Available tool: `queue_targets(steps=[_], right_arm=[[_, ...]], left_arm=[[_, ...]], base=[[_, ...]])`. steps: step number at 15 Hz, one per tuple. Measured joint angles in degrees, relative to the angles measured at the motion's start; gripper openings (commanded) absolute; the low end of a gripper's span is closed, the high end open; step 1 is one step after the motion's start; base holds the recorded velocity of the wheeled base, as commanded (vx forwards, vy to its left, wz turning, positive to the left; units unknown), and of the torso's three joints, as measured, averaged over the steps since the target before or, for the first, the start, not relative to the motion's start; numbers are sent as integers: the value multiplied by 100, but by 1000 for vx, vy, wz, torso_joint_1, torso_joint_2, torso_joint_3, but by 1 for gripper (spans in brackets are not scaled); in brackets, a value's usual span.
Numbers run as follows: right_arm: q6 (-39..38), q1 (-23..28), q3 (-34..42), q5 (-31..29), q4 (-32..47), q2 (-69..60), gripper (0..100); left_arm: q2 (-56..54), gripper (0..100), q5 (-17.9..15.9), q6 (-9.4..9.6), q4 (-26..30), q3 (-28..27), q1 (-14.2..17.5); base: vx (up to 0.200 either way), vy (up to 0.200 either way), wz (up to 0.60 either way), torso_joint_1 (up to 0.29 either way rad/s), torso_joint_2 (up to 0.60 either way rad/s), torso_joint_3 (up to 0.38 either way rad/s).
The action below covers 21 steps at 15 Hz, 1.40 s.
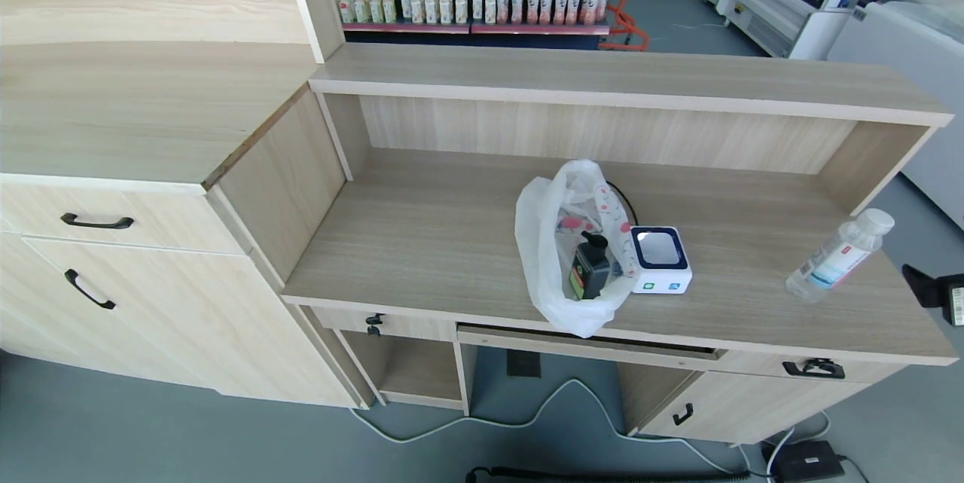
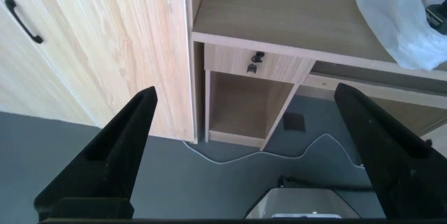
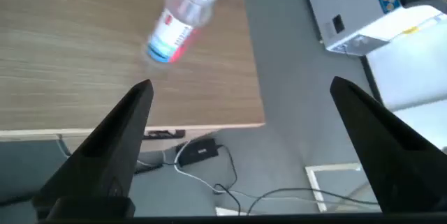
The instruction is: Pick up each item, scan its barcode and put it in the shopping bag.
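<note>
A clear bottle (image 1: 838,255) is sitting near the worktop's (image 1: 452,242) right end, well apart from the shopping bag (image 1: 561,242) and scanner (image 1: 660,260). The right end effector (image 3: 242,88) is hovering near it with fingers apart, and the left end effector (image 2: 246,93) is likewise spread. Picking up the bottle seems to be starting, calling for a reach and close.

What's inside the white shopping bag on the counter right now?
One dark bottle with a black top shows through the open mouth of the shopping bag. Anything beneath or behind it is covered by the plastic.
</note>
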State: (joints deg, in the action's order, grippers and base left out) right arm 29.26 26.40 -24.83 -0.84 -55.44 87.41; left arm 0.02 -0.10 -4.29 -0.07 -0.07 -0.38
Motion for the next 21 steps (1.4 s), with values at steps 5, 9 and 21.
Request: queue_targets(steps=[5, 9, 21], right_arm=[[-354, 1340, 15, -13, 87, 140, 100], [-877, 1275, -581, 190, 65, 986, 100], [-1378, 1091, -85, 948, 221, 455, 100]], left_arm=[[0, 100, 0, 0, 0, 0, 2], [0, 100, 0, 0, 0, 0, 2], [0, 100, 0, 0, 7, 0, 5]], base=[[0, 0, 0, -5, 10, 5], [0, 0, 0, 0, 0, 0], [0, -17, 0, 0, 1, 0]])
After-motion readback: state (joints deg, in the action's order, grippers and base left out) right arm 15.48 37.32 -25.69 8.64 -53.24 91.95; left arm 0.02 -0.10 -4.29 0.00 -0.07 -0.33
